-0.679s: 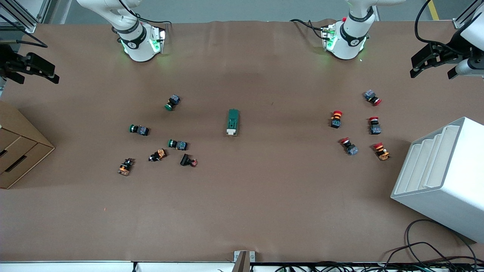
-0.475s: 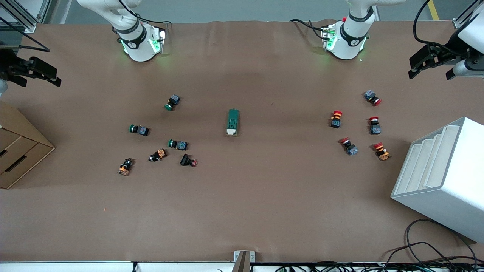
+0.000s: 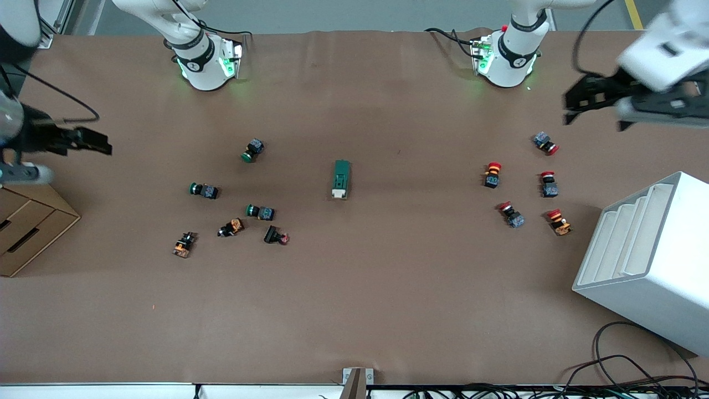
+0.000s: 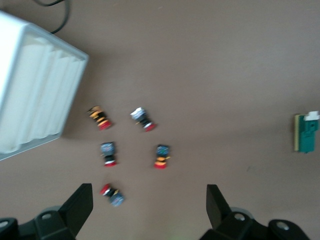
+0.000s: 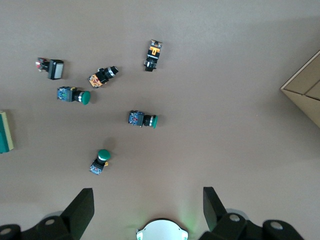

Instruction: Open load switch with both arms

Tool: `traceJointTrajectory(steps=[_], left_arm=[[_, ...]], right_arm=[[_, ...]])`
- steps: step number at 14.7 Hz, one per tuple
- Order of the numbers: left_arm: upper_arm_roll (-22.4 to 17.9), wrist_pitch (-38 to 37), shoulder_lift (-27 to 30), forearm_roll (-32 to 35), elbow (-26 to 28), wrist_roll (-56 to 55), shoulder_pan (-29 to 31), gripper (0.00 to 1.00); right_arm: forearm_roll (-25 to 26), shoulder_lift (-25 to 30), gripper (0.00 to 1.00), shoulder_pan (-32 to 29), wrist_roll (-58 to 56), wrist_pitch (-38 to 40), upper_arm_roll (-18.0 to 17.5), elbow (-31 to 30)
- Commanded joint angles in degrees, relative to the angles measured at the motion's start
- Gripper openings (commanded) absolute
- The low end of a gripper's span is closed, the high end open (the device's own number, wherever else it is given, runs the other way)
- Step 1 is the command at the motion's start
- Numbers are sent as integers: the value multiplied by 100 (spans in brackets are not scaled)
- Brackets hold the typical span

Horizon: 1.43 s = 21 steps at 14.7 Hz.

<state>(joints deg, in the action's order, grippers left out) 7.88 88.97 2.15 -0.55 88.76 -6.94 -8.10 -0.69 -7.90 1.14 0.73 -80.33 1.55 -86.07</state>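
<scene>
The load switch is a dark-green block with a white tab at the end nearer the front camera, lying flat mid-table. It shows at the edge of the left wrist view and of the right wrist view. My left gripper hangs open over the table at the left arm's end, high above the red-capped buttons, with nothing between its fingers. My right gripper hangs open and empty over the right arm's end, above the cardboard box. Both are well apart from the switch.
Several red-capped buttons lie toward the left arm's end, beside a white stepped rack. Green-capped and orange buttons lie toward the right arm's end, with a cardboard box at that edge. Cables trail along the front edge.
Both grippers have swung in from the table's ends toward the middle. The left arm is blurred by motion. The load switch and buttons have not moved.
</scene>
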Motion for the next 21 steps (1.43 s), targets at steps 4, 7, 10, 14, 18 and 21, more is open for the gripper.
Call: traceJointTrajectory(steps=[4,7,10,14,18,21], left_arm=[[1372,1304,-723,291,448,-2263,-472,100],[1576,2096,-1267,1036,730,-3722,-1244,100],[1576,2738,-1883,1731,809,-5033,-1948,99],[1576,3231,-2402,2724,1011,-6535,-2695,99],[1585,3732,-2947,4252,1345,-8600,-3311,99],[1585,3751,-3430,5421,1372,-10060,-3698,98]], right_arm=[[-97,-527,100,622,2033,-193,-32,-32],[-457,-887,100,1097,3675,-623,-32,-199],[-835,-1405,100,1650,5379,-1114,-40,-190],[-1028,-2012,100,2346,6937,-1739,-40,-199],[-1284,-2627,100,2855,8036,-2398,-40,-173],[-1485,-3041,100,3163,8820,-3048,-40,-146]])
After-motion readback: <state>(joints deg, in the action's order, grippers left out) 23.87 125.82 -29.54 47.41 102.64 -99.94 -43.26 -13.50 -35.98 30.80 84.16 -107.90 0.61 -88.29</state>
